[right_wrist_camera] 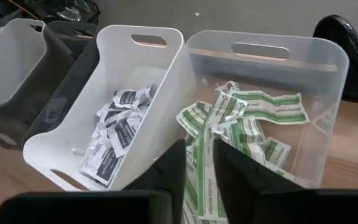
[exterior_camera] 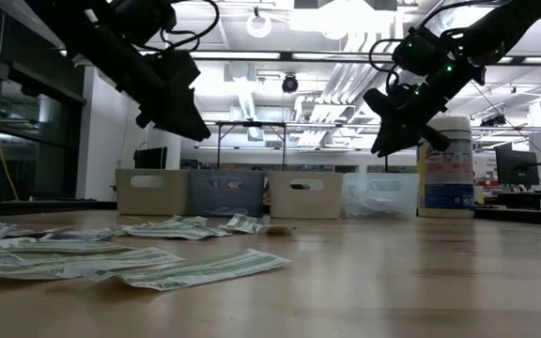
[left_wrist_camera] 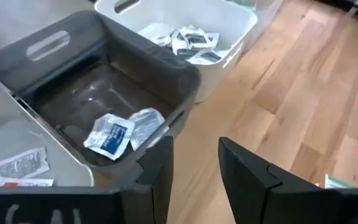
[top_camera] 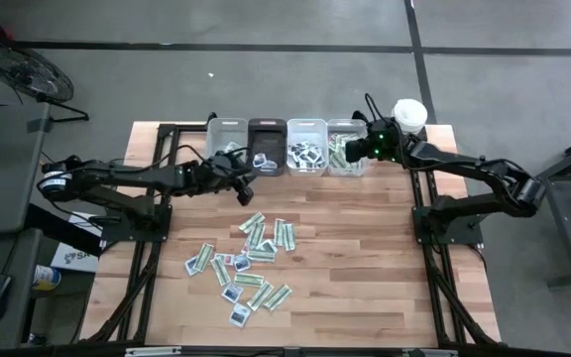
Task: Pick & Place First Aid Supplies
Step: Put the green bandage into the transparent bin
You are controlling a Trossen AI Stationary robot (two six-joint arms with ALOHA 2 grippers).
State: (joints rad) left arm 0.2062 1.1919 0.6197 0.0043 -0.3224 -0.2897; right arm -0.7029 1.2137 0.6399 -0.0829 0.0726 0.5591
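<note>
Several green-and-white strips and white packets with blue marks (top_camera: 251,263) lie flat in a loose scatter on the wooden table. Four bins stand at the far edge. My left gripper (left_wrist_camera: 194,168) is open with nothing between its fingers, and hangs just in front of the dark bin (left_wrist_camera: 98,93), which holds two white packets (left_wrist_camera: 120,132). My right gripper (right_wrist_camera: 197,168) hangs over the clear bin (right_wrist_camera: 328,74), which is full of green-and-white strips (right_wrist_camera: 253,124). Its fingers stand a narrow gap apart, and a strip (right_wrist_camera: 196,186) shows in that gap. My left gripper touches nothing. My right gripper points slanting down into the clear bin; a green-and-white strip shows in the narrow gap between its fingers (right_wrist_camera: 229,174), but I cannot tell whether they touch it or it lies in the bin below.
A white bin (right_wrist_camera: 104,81) with blue-marked packets stands between the dark and clear bins, and a pale bin (top_camera: 228,134) stands at the row's left end. A tall white canister (top_camera: 409,112) stands right of the clear bin. Bare wood (top_camera: 365,258) lies right of the scatter.
</note>
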